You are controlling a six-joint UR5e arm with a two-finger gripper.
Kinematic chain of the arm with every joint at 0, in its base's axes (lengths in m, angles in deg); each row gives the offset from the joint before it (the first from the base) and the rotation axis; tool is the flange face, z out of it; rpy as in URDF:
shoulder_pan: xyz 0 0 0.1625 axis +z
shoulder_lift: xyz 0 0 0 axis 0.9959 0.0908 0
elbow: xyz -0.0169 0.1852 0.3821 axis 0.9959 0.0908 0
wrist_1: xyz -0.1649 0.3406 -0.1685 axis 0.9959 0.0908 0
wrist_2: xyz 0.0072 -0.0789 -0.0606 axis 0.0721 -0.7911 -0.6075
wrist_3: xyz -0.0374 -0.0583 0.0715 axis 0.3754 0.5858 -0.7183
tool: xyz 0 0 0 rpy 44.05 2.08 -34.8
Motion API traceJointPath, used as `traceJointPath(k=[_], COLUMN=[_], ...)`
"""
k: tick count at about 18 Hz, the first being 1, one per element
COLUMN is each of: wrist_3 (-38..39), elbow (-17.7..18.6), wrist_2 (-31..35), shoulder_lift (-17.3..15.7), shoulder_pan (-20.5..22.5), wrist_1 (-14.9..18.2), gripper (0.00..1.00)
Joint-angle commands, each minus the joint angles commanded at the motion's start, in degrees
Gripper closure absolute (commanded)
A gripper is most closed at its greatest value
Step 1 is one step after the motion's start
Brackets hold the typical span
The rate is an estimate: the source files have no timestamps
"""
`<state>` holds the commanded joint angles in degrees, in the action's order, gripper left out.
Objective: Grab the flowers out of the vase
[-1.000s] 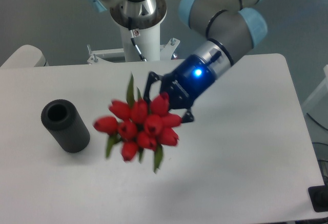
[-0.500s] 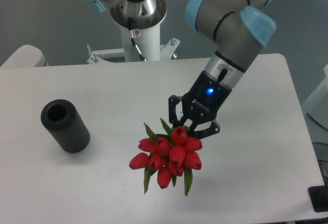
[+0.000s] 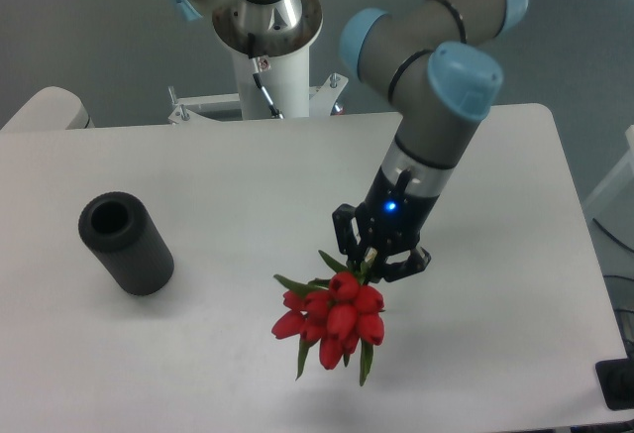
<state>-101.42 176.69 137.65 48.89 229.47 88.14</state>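
The flowers [image 3: 332, 318], a bunch of red tulip buds with green leaves, hang in front of my gripper [image 3: 374, 260] near the table's front middle. The gripper is shut on their stems, which are mostly hidden behind the buds. The buds point toward the camera and down. The vase [image 3: 126, 242], a matte black cylinder with a round hole at its top, stands upright and empty at the left of the table, well apart from the gripper.
The white table [image 3: 495, 255] ends in a front edge just below the flowers. The robot's white base column [image 3: 267, 61] stands at the back middle. A small dark object [image 3: 616, 383] sits at the lower right corner.
The gripper has carried the flowers from beside the vase to the right and toward the front edge. The wrist has turned more upright. The vase has not moved.
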Motion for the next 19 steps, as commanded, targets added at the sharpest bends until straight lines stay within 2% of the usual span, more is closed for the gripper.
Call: traceJointPath(k=[6, 9, 12, 19], wrist_3=[-3.0, -5.6, -6.9, -8.2], elbow=[-3.5, -4.4, -6.3, -6.4], wrist_2=[7.3, 12.4, 12.6, 12.7], shoulder_lift=[4.7, 6.8, 7.9, 8.5], shoulder_pan=[-1.8, -2.7, -2.7, -2.7], wrist_1=[4.7, 5.1, 6.1, 6.0], gripper=[0.96, 0.96, 0.97, 0.96])
